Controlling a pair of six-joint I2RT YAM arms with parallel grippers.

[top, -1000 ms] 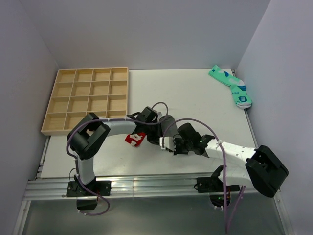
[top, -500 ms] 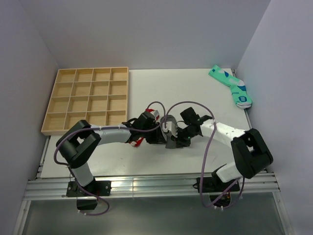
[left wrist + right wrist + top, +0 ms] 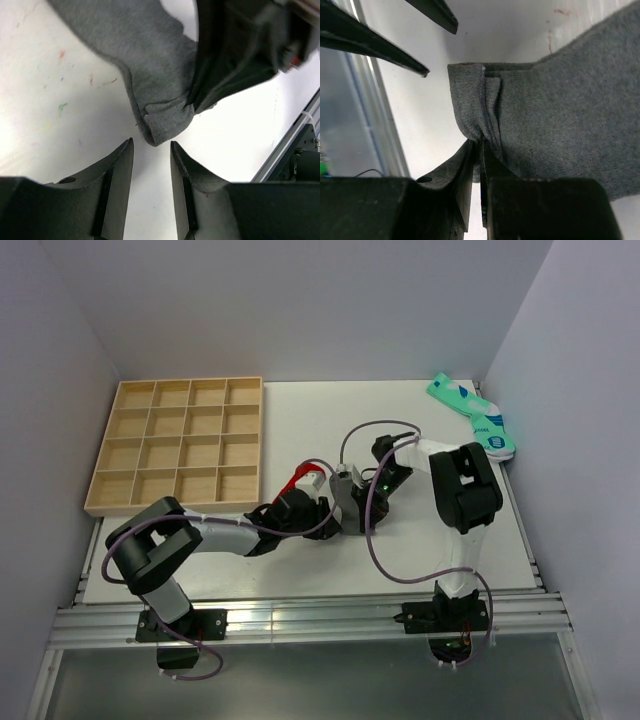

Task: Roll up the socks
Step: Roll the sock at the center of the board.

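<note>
The dark grey sock (image 3: 348, 504) lies mid-table between the two grippers. My right gripper (image 3: 481, 145) is shut on the folded edge of the grey sock (image 3: 545, 115); it shows in the top view (image 3: 364, 498) reaching in from the back right. My left gripper (image 3: 151, 142) is open and empty, its fingertips just short of the grey sock's end (image 3: 160, 125); it shows in the top view (image 3: 332, 524). The red sock (image 3: 297, 479) shows as a red strip just behind my left wrist, mostly hidden by the arm.
A wooden tray (image 3: 180, 445) with several empty compartments stands at the back left. Mint-green patterned socks (image 3: 472, 416) lie at the back right corner. The metal rail of the table's near edge (image 3: 295, 145) is close by the left gripper.
My right arm has swung from the near right round to the back, its gripper still at the grey sock. My left gripper has turned and risen a little. The red sock now shows behind my left wrist.
</note>
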